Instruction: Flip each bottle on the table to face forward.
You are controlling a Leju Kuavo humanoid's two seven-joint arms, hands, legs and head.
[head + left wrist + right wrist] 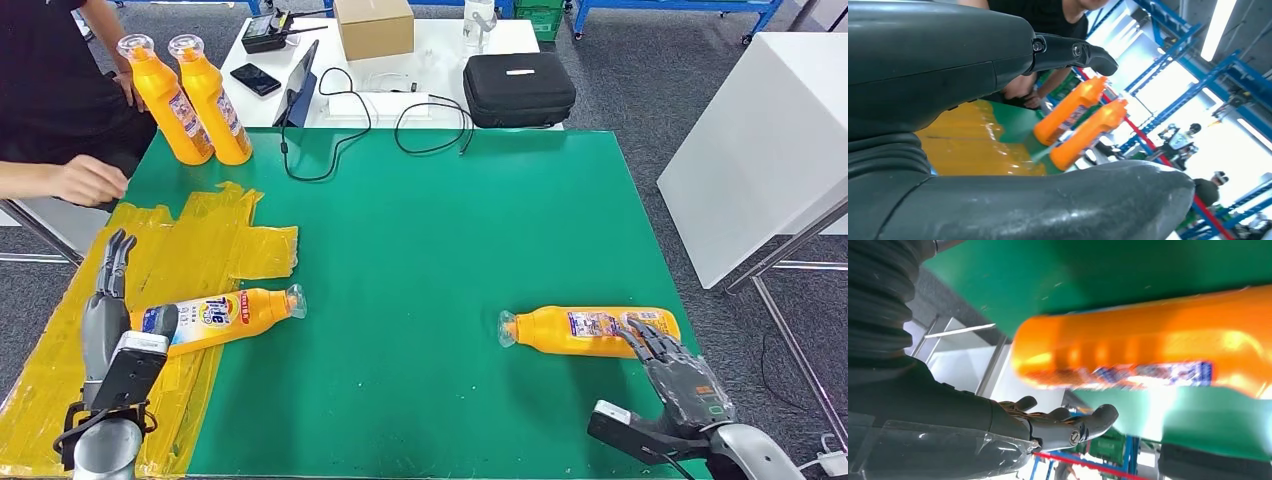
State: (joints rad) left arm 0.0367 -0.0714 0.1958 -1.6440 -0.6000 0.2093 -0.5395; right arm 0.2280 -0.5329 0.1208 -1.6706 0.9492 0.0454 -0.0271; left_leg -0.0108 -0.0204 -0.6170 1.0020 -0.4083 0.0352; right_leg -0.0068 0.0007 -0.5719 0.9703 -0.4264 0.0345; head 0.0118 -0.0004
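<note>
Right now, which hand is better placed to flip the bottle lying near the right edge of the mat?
The right hand. Its fingertips already reach the base end of the lying bottle, open and holding nothing. The left hand is across the table beside the other lying bottle.

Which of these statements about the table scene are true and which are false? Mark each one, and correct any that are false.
1. Two orange bottles stand upright at the far left corner of the green mat. True.
2. The bottle near the right hand stands upright. False: it lies on its side.
3. The left hand is beside a lying bottle on the yellow sheet. True.
4. The right hand has lifted its bottle off the mat. False: the bottle rests on the mat.
5. A black case sits on the white table beyond the mat. True.
</note>
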